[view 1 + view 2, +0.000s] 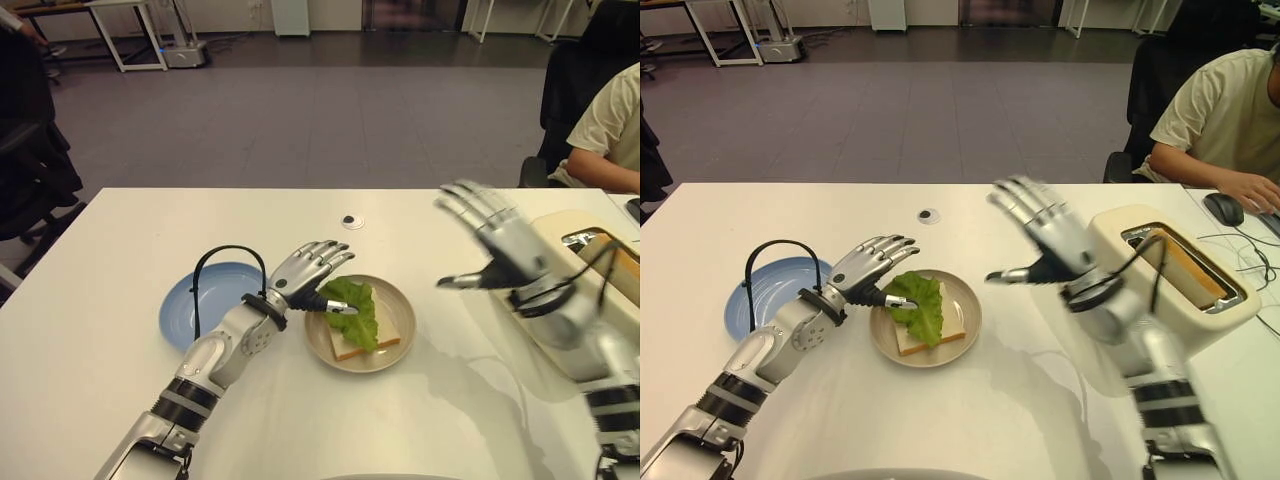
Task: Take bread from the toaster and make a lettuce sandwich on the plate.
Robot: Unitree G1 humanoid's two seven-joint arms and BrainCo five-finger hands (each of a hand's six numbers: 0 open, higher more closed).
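So the plate (402,312) sits around the middle of the desk (120,230) with one slice of bread (388,338) lying flat on it and a lettuce (358,312) leaf on top, covering most of the left part of the bread. The left hand (305,268) is just at the plate's left edge, fingers (325,252) stretched out and not gripping anything. The thumb tip looks like it's touching the lettuce, but I can't tell for sure. The right hand (1045,238) is up in the air between the plate and the toaster (1225,318), blurry, fingers spread wide with nothing in them. The toaster is off at the right side of the desk, and a second slice (1195,272) is standing in its slot. There's a blue plate (205,312) just left of the left wrist.
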